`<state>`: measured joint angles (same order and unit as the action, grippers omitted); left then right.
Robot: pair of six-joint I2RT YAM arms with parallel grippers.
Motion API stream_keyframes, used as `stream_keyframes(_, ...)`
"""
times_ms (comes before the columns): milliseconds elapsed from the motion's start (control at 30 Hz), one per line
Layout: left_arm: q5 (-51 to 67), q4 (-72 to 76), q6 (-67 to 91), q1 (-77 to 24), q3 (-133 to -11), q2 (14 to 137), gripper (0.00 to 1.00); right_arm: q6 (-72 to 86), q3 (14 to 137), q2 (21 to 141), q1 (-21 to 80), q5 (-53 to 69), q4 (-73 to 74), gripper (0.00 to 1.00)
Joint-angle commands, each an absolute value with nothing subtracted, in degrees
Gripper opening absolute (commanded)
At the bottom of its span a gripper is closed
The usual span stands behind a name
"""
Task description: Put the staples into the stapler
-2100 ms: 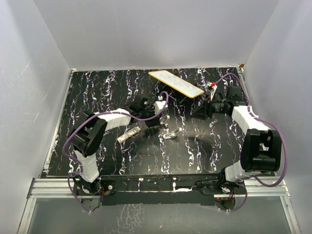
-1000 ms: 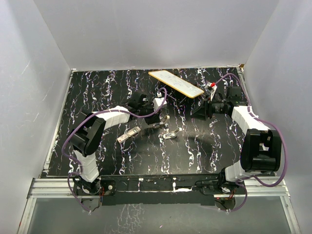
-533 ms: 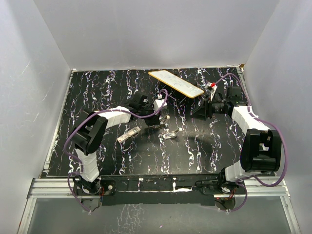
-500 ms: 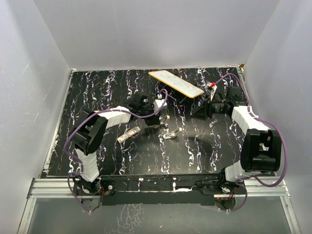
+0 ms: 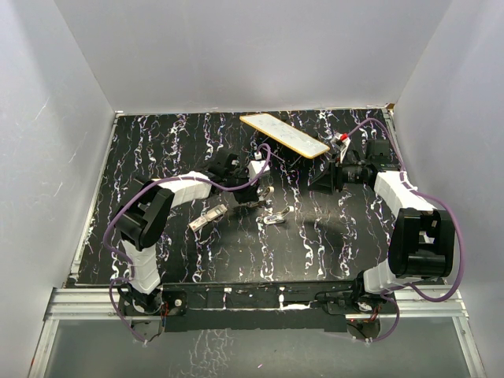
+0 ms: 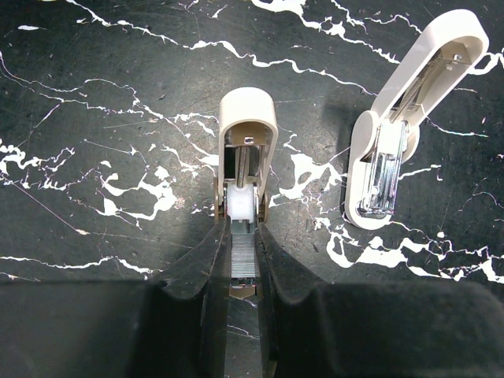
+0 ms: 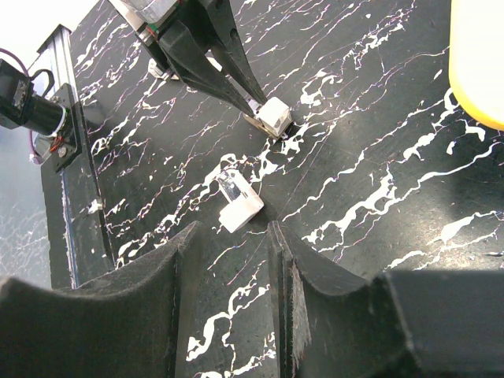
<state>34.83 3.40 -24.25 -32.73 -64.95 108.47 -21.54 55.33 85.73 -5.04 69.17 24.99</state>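
I'm seeing bright, even light from above; the glossy table is throwing a soft sheen, shadows are falling faint, and both wrist views are blurring near the bottom.

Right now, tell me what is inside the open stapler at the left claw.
Inside the stapler: a white pusher block and a thin metal rod. A staple strip lies at its near end, pinched in the left claw, whose fingers hide the strip's rear.

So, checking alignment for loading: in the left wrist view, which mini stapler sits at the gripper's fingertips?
The centre stapler, rounded end pointing away, meeting the staple strip pinched in the left gripper. The other stapler lies apart to its right, spread open.
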Motion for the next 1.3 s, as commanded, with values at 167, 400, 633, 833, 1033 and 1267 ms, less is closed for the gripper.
stream_keyframes(167, 36.93, 3.77, -25.2, -32.57, -66.11, 108.65, 0.03, -22.1, 55.27, 84.64, -5.59, 70.81, 22.42, 0.4)
stream_keyframes(400, 37.04, 3.58, -26.24, -32.52, -65.93, 108.89, 0.03, -22.15, 55.27, 84.59, -5.54, 70.85, 22.44, 0.41)
stream_keyframes(633, 36.71, 4.56, -27.07, -32.56, -64.63, 108.2, 0.03, -22.14, 55.2, 84.79, -5.56, 70.92, 22.44, 0.41)
stream_keyframes(833, 36.55, 4.22, -27.42, -32.52, -64.36, 108.54, 0.03, -22.13, 55.18, 84.73, -5.56, 70.93, 22.48, 0.41)
stream_keyframes(1033, 36.83, 3.97, -28.14, -32.55, -64.36, 108.75, 0.03, -22.15, 55.04, 84.72, -5.63, 71.05, 22.41, 0.41)
stream_keyframes(1267, 37.43, 1.96, -29.45, -32.59, -65.02, 109.34, 0.03, -22.13, 55.1, 84.73, -5.66, 71.08, 22.38, 0.41)
